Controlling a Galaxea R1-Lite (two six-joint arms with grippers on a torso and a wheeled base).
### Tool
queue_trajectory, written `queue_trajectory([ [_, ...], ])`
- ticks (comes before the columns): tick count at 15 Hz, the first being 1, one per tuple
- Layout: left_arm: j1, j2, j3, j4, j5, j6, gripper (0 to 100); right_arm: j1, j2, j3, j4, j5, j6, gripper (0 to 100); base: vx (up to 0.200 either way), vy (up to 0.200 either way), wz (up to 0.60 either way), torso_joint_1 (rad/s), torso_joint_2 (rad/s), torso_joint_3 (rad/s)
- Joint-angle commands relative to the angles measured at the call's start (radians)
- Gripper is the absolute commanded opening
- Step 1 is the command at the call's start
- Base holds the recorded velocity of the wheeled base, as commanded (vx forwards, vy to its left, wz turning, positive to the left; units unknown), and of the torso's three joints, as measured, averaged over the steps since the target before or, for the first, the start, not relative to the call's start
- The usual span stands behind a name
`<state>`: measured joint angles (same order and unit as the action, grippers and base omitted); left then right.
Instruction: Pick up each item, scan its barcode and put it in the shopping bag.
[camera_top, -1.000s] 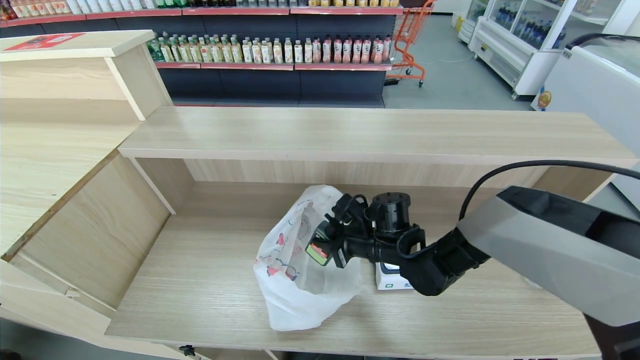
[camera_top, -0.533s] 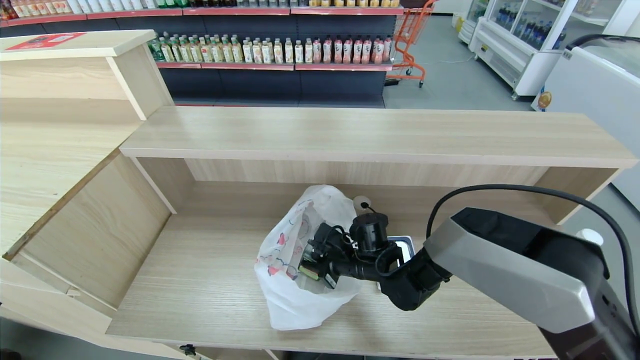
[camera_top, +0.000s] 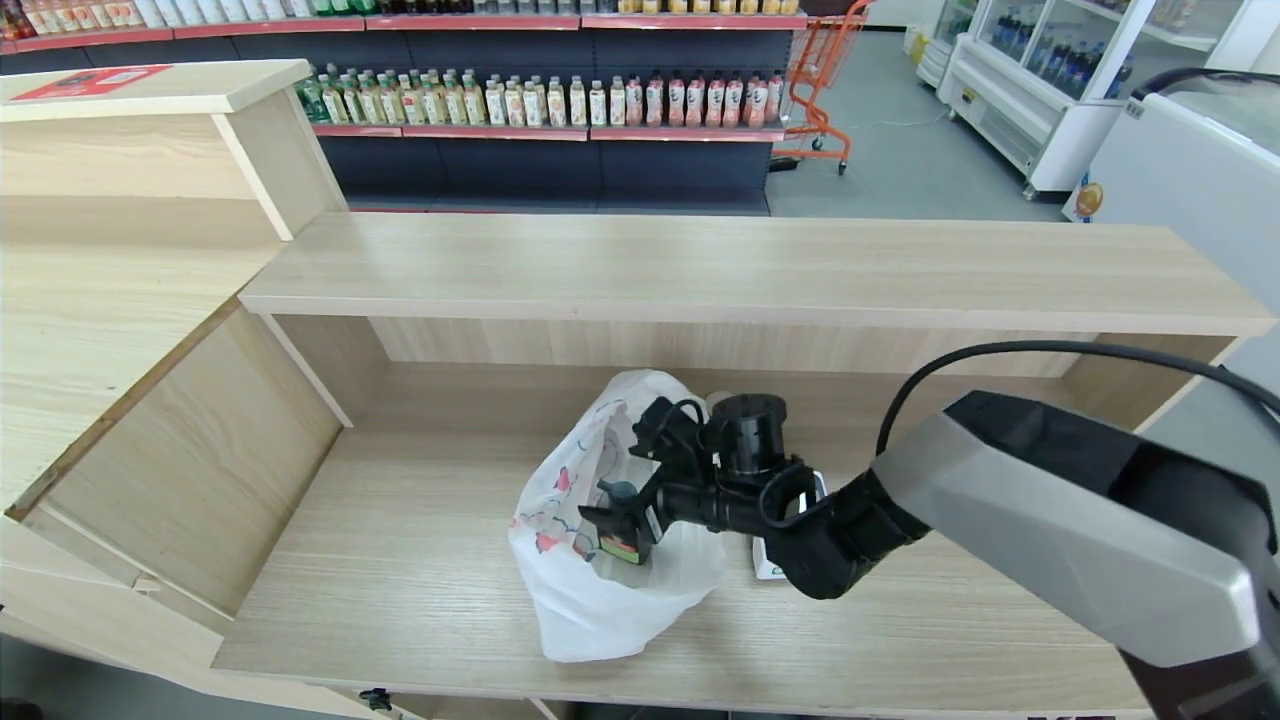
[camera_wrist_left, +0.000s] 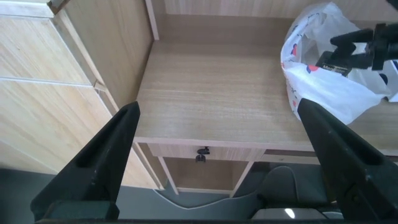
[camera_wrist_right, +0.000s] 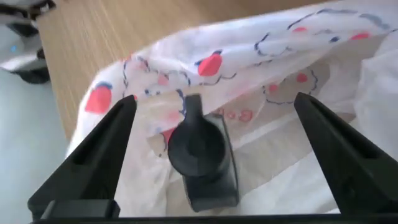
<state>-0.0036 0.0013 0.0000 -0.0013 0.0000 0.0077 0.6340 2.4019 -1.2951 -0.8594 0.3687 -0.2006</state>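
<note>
Right claw: down in the mouth of the shopping bag, fingers spread wide — gripping nothing.
Dark bottle: inside the bag, in the gap between the right claw's two fingers and clear of both. The right wrist view shows a round black cap with a spout, and the head view shows a red and green label.
Shopping bag: thin white plastic with red and blue print, slumped near the middle of the tabletop, its mouth open toward the right arm.
Scanner: a small white box on the tabletop just beside the bag, on the robot's right, mostly hidden behind the right arm.
Left claw: fingers wide apart and empty — hanging above the near edge of the tabletop on the robot's left, well apart from the bag.
Background: a raised wooden ledge runs across the back of the tabletop, with store shelves of drinks beyond it.
</note>
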Motion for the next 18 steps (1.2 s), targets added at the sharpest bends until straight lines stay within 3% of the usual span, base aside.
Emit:
queue_trajectory([
  [1,0.001,0.0,0.0,0.0,0.0,0.0,100,-0.037,-0.165,0.051,0.006,-0.004,0.132,100,0.0,0.0,0.0,0.0,0.0,0.0],
  [3,0.001,0.0,0.0,0.0,0.0,0.0,100,-0.112,-0.308,0.185,0.036,-0.002,0.191,100,0.0,0.0,0.0,0.0,0.0,0.0],
  [8,0.001,0.0,0.0,0.0,0.0,-0.002,100,-0.278,-0.636,0.474,0.092,-0.037,0.132,100,0.0,0.0,0.0,0.0,0.0,0.0],
  [9,0.001,0.0,0.0,0.0,0.0,0.0,100,-0.3,-0.747,0.58,0.114,-0.131,0.127,100,0.0,0.0,0.0,0.0,0.0,0.0],
  [11,0.001,0.0,0.0,0.0,0.0,0.0,100,-0.313,-0.854,0.724,0.103,-0.221,0.13,100,0.0,0.0,0.0,0.0,0.0,0.0],
  [13,0.001,0.0,0.0,0.0,0.0,0.0,100,-0.349,-0.905,0.841,0.054,-0.263,0.133,100,0.0,0.0,0.0,0.0,0.0,0.0],
  [17,0.001,0.0,0.0,0.0,0.0,0.0,100,-0.356,-1.003,1.139,-0.184,-0.387,0.182,100,0.0,0.0,0.0,0.0,0.0,0.0],
  [18,0.002,0.0,0.0,0.0,0.002,0.0,100,-0.356,-1.04,1.165,-0.182,-0.401,0.185,100,0.0,0.0,0.0,0.0,0.0,0.0],
])
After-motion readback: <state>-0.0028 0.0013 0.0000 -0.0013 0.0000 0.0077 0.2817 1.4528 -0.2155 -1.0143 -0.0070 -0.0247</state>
